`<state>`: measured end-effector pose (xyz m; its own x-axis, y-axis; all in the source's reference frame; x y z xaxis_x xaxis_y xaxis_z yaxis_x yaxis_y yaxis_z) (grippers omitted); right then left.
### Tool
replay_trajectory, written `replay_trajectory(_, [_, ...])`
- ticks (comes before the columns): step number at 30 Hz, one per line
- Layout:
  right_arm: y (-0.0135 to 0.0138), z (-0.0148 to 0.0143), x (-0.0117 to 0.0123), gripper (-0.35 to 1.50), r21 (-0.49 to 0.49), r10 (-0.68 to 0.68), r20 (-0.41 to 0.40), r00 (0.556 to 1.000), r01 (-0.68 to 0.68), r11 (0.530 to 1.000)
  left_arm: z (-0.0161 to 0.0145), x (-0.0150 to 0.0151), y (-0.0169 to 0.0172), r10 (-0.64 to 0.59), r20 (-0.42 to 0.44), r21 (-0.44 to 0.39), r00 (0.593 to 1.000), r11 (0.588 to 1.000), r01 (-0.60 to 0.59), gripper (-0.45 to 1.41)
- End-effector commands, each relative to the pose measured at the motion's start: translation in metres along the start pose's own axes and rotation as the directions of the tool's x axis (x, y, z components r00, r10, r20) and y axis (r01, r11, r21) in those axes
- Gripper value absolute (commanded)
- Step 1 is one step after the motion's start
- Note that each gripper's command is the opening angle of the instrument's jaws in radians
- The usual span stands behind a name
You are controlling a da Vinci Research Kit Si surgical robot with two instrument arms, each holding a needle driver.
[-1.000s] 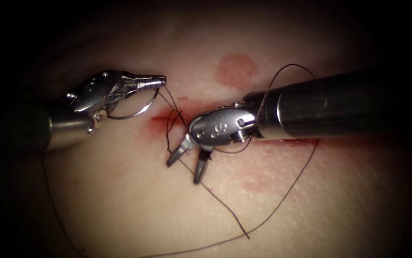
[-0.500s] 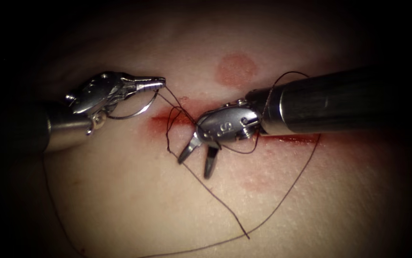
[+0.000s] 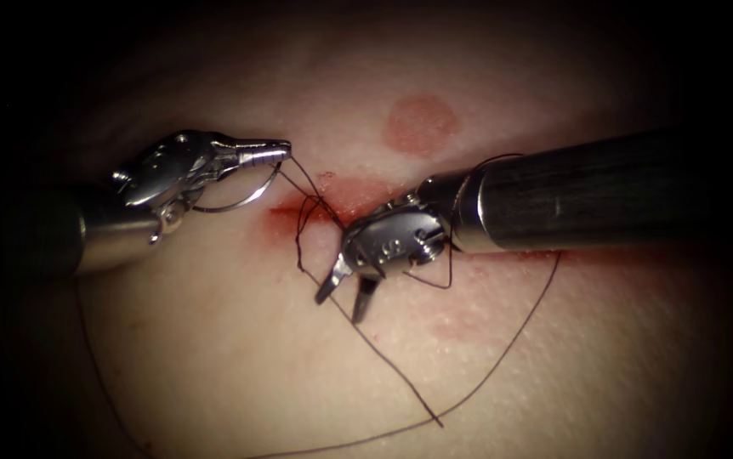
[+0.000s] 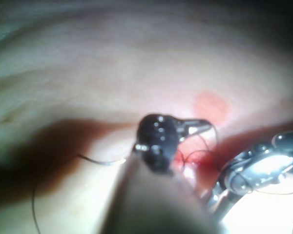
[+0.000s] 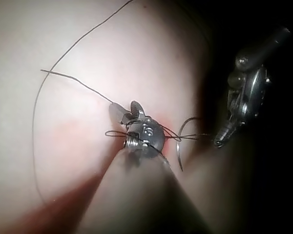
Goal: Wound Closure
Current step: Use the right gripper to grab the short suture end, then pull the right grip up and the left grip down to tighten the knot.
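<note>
The left tool (image 3: 286, 153) has its jaws closed on the thread, clear of the tissue (image 3: 213, 357), left of the cut (image 3: 315, 208). The right tool (image 3: 345, 293) gapes over the thread (image 3: 400, 378), holding nothing, with thread looped around its wrist.

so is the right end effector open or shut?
Open. In the endoscope view the right end effector has its jaws spread apart over the tissue, astride a thread strand.

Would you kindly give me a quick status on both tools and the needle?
Left tool shut on thread, needle not held, clear of tissue. Right tool open, empty, over thread looped beside the cut.
</note>
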<state>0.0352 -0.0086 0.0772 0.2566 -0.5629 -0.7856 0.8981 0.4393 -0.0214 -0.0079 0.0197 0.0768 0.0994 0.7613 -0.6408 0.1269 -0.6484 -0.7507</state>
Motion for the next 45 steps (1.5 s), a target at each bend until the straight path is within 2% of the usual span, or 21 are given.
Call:
replay_trajectory(1, [0.0004,0.0007,-0.0002,0.35,-0.002,-0.005,-0.003,1.0,0.005,1.0,0.0004,-0.0006,-0.0005,-0.001,0.0,-0.001,1.0,1.0,0.001,-0.35])
replay_trajectory(10, [0.0005,0.002,0.0,0.35,-0.004,-0.01,0.022,1.0,0.01,1.0,0.0005,-0.0006,-0.0004,-0.001,0.0,-0.001,1.0,1.0,0.001,-0.35])
replay_trajectory(23, [0.0005,0.004,0.0003,0.35,0.043,-0.012,0.028,1.0,0.011,0.999,0.0005,-0.0005,-0.0001,-0.001,0.0,-0.005,1.0,1.0,0.001,-0.35])
replay_trajectory(24, [0.0007,0.004,0.0004,0.21,0.054,-0.011,0.019,1.0,0.01,0.998,0.0005,-0.0004,-0.0002,-0.001,0.0,-0.005,1.0,1.0,0.001,-0.35])
replay_trajectory(25, [0.0007,0.0041,0.0004,-0.02,0.065,-0.01,0.014,1.0,0.009,0.998,0.0005,-0.0005,-0.0001,-0.001,0.0,-0.005,1.0,1.0,0.001,-0.35])
replay_trajectory(26, [0.0008,0.0041,0.0003,-0.14,0.071,-0.009,0.017,1.0,0.008,0.997,0.0005,-0.0005,-0.0001,-0.001,0.0,-0.005,1.0,1.0,0.001,-0.35])
replay_trajectory(27, [0.001,0.0041,0.0003,-0.35,0.08,-0.001,0.024,1.0,-0.001,0.997,0.0005,-0.0005,-0.0001,-0.001,0.0,-0.005,1.0,1.0,0.001,-0.35])
replay_trajectory(31, [0.0018,0.0039,-0.0004,-0.35,0.091,0.127,0.034,0.991,-0.129,0.987,0.0004,-0.0005,-0.0001,-0.001,0.0,-0.005,1.0,1.0,0.001,-0.35])
replay_trajectory(38, [0.0023,0.0022,-0.0023,-0.35,-0.029,0.188,0.004,0.982,-0.188,0.982,0.0002,-0.0005,0.0002,-0.001,0.001,-0.008,1.0,1.0,0.001,-0.35])
replay_trajectory(41, [0.0023,0.0006,-0.0034,-0.35,-0.087,0.263,-0.039,0.964,-0.265,0.96,-0.0002,-0.0007,0.0008,0.001,0.003,-0.011,1.0,1.0,-0.001,-0.35])
replay_trajectory(45, [0.0021,-0.0007,-0.0042,-0.35,-0.14,0.295,-0.101,0.95,-0.307,0.941,-0.0005,-0.0013,0.0015,0.0,0.006,-0.014,1.0,1.0,0.0,-0.35])
